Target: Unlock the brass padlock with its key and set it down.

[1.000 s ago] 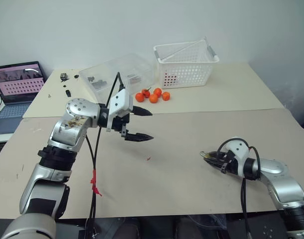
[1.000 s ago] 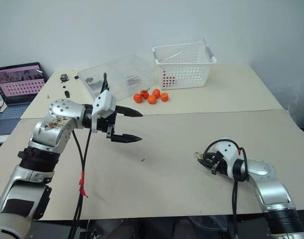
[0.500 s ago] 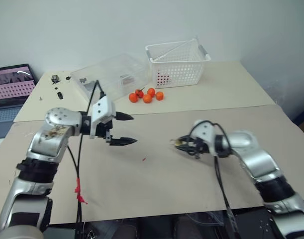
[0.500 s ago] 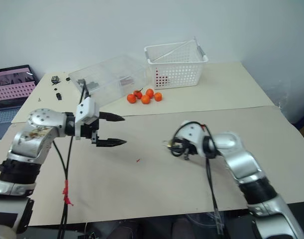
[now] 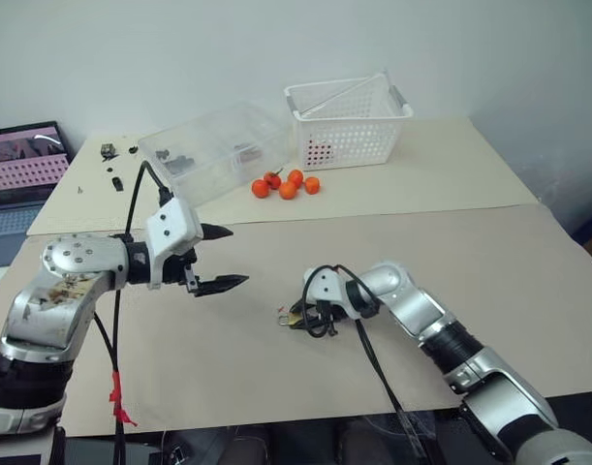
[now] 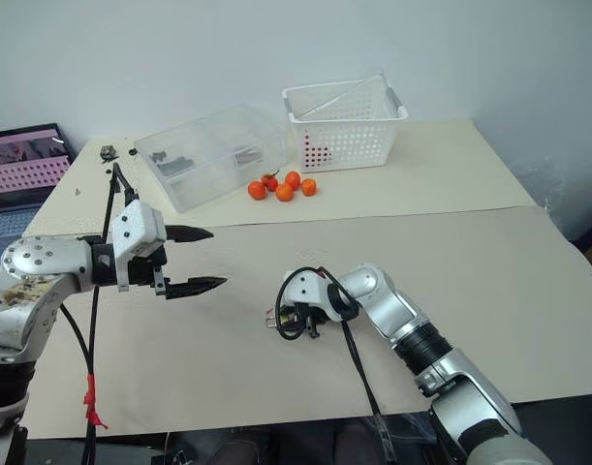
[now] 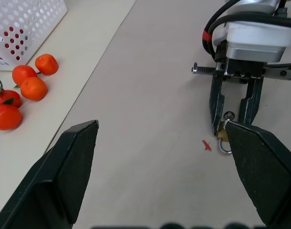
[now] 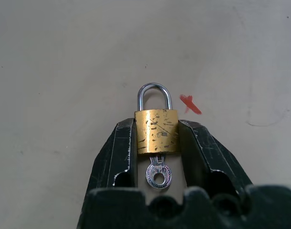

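Observation:
My right gripper is shut on the brass padlock, one finger on each side of its gold body. The silver shackle points away from the wrist and looks closed. The key sticks out of the padlock's underside, between the fingers. The padlock hangs low over the beige table, beside a small red mark. My left gripper is open and holds nothing, a short way to the left of the padlock, with its fingers pointing toward it.
Several small orange fruits lie at the back of the table. Behind them stand a white basket and a clear plastic box. A laptop sits at the far left.
My right arm has swung left across the table, carrying the padlock toward the left gripper, and its wrist has rolled. The left gripper has drawn back to the left and stayed open.

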`<move>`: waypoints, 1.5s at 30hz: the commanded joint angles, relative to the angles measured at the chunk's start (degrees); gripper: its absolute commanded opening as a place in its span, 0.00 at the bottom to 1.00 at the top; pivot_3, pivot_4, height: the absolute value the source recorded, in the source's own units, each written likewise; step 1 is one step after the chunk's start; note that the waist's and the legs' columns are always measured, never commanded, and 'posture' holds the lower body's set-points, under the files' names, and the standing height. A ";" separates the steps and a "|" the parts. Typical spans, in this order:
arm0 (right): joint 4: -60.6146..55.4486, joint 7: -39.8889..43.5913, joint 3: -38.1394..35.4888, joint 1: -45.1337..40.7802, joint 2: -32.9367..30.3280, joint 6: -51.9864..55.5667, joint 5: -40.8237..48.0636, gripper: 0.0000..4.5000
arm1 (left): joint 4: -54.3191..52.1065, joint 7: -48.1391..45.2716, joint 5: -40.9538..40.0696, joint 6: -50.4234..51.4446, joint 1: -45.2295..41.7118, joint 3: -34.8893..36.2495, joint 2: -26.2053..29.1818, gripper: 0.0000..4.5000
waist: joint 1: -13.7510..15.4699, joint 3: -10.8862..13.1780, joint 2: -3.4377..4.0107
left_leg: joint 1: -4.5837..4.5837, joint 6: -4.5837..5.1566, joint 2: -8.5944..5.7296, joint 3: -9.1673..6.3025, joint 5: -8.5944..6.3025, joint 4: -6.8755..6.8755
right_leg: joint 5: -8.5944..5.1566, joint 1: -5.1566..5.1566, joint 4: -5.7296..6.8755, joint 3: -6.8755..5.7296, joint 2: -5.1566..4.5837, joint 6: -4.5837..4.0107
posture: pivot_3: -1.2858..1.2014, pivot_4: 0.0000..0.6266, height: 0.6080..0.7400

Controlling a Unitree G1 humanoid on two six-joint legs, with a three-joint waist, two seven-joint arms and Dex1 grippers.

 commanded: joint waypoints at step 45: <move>-42.56 -7.66 -27.88 18.12 -25.29 38.14 26.48 0.99 | 35.38 -6.01 18.64 -37.31 -3.85 -25.06 -20.74 1.00 | 1.70 -0.08 -0.05 | -0.09 0.03 0.28 1.20 -0.14 0.17 | 0.18 0.00 -0.18 0.11 -0.01 -0.32 | 0.52 0.24 1.00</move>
